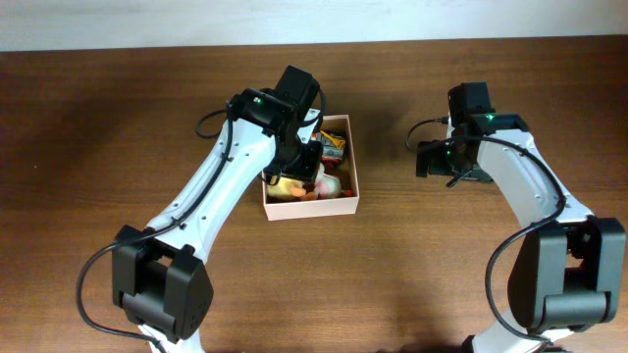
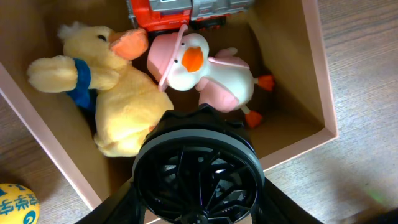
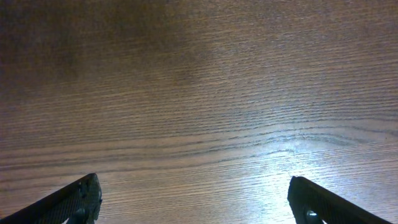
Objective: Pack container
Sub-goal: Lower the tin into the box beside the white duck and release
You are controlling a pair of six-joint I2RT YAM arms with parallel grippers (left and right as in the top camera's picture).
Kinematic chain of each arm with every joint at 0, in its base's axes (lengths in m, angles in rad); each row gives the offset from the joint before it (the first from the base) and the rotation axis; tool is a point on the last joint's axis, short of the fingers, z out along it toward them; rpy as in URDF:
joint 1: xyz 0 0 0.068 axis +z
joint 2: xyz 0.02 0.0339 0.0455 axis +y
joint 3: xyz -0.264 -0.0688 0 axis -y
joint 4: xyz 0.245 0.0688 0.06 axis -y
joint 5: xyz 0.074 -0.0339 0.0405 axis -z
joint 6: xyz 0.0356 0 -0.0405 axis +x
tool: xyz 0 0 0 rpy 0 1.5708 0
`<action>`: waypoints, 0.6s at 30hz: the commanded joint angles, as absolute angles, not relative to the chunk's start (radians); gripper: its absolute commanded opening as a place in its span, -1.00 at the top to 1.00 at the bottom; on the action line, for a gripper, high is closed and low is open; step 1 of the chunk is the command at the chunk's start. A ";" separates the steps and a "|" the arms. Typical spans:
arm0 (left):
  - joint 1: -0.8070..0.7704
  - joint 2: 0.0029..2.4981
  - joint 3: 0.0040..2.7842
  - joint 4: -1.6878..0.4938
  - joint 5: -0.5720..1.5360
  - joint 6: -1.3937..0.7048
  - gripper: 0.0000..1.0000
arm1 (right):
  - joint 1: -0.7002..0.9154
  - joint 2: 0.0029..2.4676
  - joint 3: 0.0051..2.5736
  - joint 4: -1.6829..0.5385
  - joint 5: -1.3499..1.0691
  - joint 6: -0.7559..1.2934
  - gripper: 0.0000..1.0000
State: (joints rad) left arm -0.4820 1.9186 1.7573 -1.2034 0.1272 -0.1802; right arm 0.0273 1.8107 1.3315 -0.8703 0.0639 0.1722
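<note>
On the worktop [image 1: 98, 147], right under the left end effector [image 1: 306, 169]: the container [image 1: 314, 209]. Gripping a black spoked wheel [image 2: 198, 174]. Right end effector [image 3: 193, 180] wide open, well apart. Only from the left wrist: orange beak of a pink duck [image 2: 217, 78].

The wooden table [image 3: 199, 93] looks grained and glossy, the container [image 2: 324, 93] matt cardboard, the yellow duck [image 2: 124, 99] fuzzy plush.

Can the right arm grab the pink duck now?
Probably not: the left gripper, holding a black round thing, hangs over the pink duck in the container; the right gripper is open, off to the side.
</note>
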 commanded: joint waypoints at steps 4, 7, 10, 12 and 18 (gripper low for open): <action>-0.498 1.892 1.753 -1.204 0.112 -0.194 0.46 | 0.024 1.790 1.340 -0.871 0.080 0.173 -0.98; -0.514 1.896 1.753 -1.202 0.109 -0.214 0.48 | 0.024 1.790 1.340 -0.871 0.080 0.173 -0.98; -0.517 1.906 1.753 -1.192 0.107 -0.220 0.48 | 0.024 1.790 1.340 -0.871 0.080 0.173 -0.98; -0.517 1.914 1.753 -1.185 0.107 -0.220 0.48 | 0.024 1.790 1.340 -0.870 0.080 0.173 -0.97; -0.517 1.966 1.753 -1.174 0.107 -0.219 0.48 | 0.024 1.790 1.340 -0.871 0.080 0.173 -0.98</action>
State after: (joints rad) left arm -0.5167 1.9244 1.7573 -1.1809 0.1177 -0.2062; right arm 0.0273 1.8107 1.3315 -0.8703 0.0639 0.1715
